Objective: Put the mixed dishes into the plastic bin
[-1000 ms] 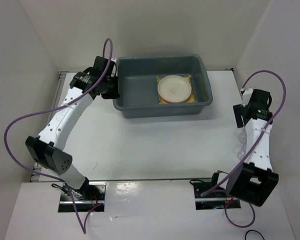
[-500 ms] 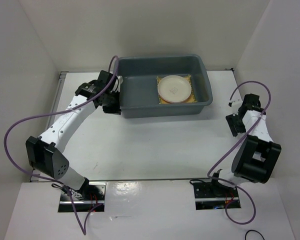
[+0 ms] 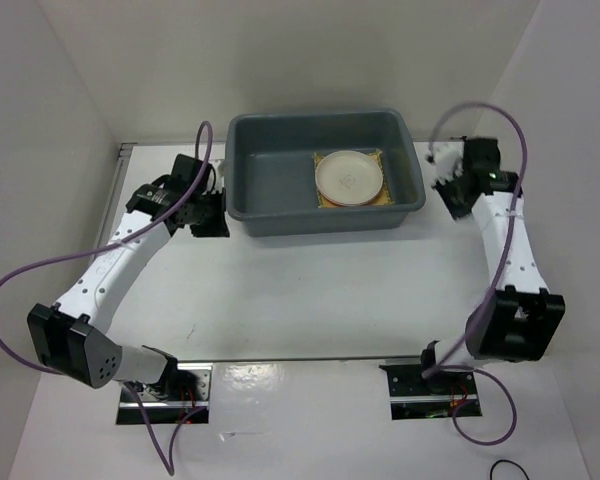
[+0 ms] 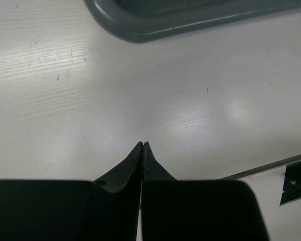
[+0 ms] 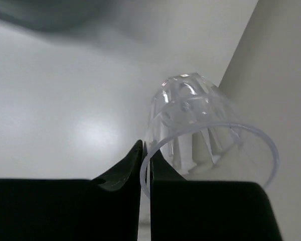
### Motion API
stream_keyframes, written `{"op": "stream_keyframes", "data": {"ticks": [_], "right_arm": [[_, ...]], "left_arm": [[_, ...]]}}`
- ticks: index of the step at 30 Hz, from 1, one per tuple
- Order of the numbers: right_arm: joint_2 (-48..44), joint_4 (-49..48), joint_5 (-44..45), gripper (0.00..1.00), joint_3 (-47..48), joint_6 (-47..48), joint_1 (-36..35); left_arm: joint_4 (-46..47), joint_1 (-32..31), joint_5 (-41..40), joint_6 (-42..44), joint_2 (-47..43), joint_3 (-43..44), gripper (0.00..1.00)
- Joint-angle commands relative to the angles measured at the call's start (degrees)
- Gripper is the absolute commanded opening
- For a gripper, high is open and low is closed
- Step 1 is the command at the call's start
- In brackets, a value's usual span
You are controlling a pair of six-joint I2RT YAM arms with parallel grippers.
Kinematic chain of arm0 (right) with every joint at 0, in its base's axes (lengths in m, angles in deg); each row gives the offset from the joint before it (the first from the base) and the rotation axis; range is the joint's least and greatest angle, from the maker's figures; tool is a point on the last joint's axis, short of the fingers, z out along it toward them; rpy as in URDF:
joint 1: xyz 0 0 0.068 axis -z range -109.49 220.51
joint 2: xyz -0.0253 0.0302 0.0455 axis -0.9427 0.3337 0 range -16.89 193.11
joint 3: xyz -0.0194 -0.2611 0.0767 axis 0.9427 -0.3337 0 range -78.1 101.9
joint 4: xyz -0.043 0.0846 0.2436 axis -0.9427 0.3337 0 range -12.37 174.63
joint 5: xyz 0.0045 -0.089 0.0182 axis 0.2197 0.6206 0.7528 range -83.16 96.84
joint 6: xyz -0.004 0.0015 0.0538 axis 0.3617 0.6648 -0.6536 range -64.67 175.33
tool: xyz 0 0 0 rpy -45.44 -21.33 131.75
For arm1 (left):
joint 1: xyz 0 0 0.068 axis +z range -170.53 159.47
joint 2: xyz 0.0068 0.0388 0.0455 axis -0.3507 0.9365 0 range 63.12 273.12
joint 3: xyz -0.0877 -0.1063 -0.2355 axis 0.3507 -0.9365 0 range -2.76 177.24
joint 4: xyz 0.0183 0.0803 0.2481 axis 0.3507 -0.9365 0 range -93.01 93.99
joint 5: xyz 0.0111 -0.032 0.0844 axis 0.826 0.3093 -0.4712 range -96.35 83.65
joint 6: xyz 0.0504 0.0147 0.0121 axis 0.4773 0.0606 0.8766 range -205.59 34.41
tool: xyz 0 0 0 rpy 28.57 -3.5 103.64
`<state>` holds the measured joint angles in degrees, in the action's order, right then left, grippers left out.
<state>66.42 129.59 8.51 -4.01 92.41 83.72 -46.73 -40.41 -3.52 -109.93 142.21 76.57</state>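
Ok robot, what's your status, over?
Left gripper shut, empty, beside the bin. Right gripper shut on the cup, at its rim. Already in the bin: plate, mat. Nothing blocking.

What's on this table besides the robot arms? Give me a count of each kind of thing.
Round plate: 1 showing, cream with a pinkish edge; whether another lies under it cannot be told
Yellow woven mat: 1
Clear cup: 1
Grey bin: 1
Total: 4
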Motion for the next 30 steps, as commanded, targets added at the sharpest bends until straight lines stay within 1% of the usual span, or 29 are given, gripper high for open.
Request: {"op": "stream_keyframes", "data": {"ticks": [1,2,3,4,5,6,7,8,9,11,12,13,14,15,16,17,18,20,23,24,26,30], "right_arm": [[-7.99,4.37,-1.24,0.00,16.32,-1.48,-16.78],[-5.81,6.37,-1.23,0.00,19.57,-2.09,-20.21],[-4.31,7.44,-1.23,0.00,26.31,-2.10,-26.25],[-2.29,8.67,-1.23,0.00,30.03,-2.10,-29.00],[2.60,11.64,-2.28,0.00,33.72,-1.58,-31.12],[5.61,13.06,-3.16,0.00,41.15,-1.57,-34.80],[9.03,14.64,-4.04,0.00,45.23,-1.57,-36.14],[12.46,18.75,-5.18,0.00,49.45,-1.57,-37.20],[19.63,21.05,-7.71,0.00,57.67,-1.57,-38.08],[25.30,22.57,-8.26,0.00,64.75,-2.09,-41.15],[29.24,22.57,-8.26,0.00,66.35,-1.49,-43.60],[31.37,22.57,-8.96,0.01,68.11,-1.48,-44.75],[33.48,22.57,-8.97,0.01,72.21,-1.48,-45.72],[37.85,22.57,-9.92,0.01,74.25,-1.48,-46.69],[40.07,22.57,-9.93,0.01,76.45,-1.48,-48.26],[42.35,22.57,-10.46,0.01,80.65,-1.48,-48.98],[46.64,22.57,-10.46,0.01,82.52,-1.48,-49.59],[50.44,22.57,-11.08,0.03,87.43,-1.48,-50.30],[57.04,22.57,-11.08,0.03,91.40,-0.87,-50.30],[59.49,22.57,-11.60,0.03,91.41,-0.17,-50.30],[61.44,22.57,-11.60,0.04,91.41,0.53,-50.30],[66.54,22.57,-12.75,0.07,94.31,1.86,-50.30]], "left_arm": [[1.76,0.89,1.39,-0.71,-4.02,-2.51,0.00],[1.76,0.89,1.39,-1.32,-4.64,-3.38,0.00],[2.46,0.89,1.39,-1.33,-5.25,-5.39,0.00],[3.16,1.50,1.39,-1.33,-5.87,-6.37,0.00],[3.17,1.51,1.39,-1.33,-6.75,-7.16,0.00],[3.69,2.12,1.39,-1.33,-6.76,-8.04,0.00],[3.70,2.73,1.91,-1.33,-7.28,-8.75,0.00],[3.70,2.74,1.92,-1.33,-7.28,-9.54,0.00],[3.70,3.26,1.92,-1.33,-7.28,-9.54,0.00],[3.70,3.79,1.92,-1.33,-7.80,-10.07,0.00],[3.70,3.79,1.92,-1.33,-7.81,-10.07,0.00],[3.70,4.32,1.92,-1.33,-8.51,-10.59,0.00],[3.18,4.32,1.92,-1.33,-8.51,-10.60,0.00],[3.17,4.32,1.92,-1.33,-9.04,-10.60,0.00],[2.56,4.84,1.92,-1.33,-9.04,-10.60,0.00],[2.56,4.85,1.92,-0.80,-9.56,-10.60,0.00],[1.95,5.46,2.44,-0.28,-9.57,-10.60,0.00],[1.33,6.07,2.44,-0.27,-9.57,-11.13,0.00],[0.80,7.48,1.92,1.31,-9.57,-11.13,0.00],[0.80,8.01,1.92,2.18,-9.57,-11.13,0.00],[0.27,9.41,2.44,2.80,-10.10,-11.13,0.00],[0.80,10.73,4.82,4.03,-10.10,-11.74,0.00]]}}
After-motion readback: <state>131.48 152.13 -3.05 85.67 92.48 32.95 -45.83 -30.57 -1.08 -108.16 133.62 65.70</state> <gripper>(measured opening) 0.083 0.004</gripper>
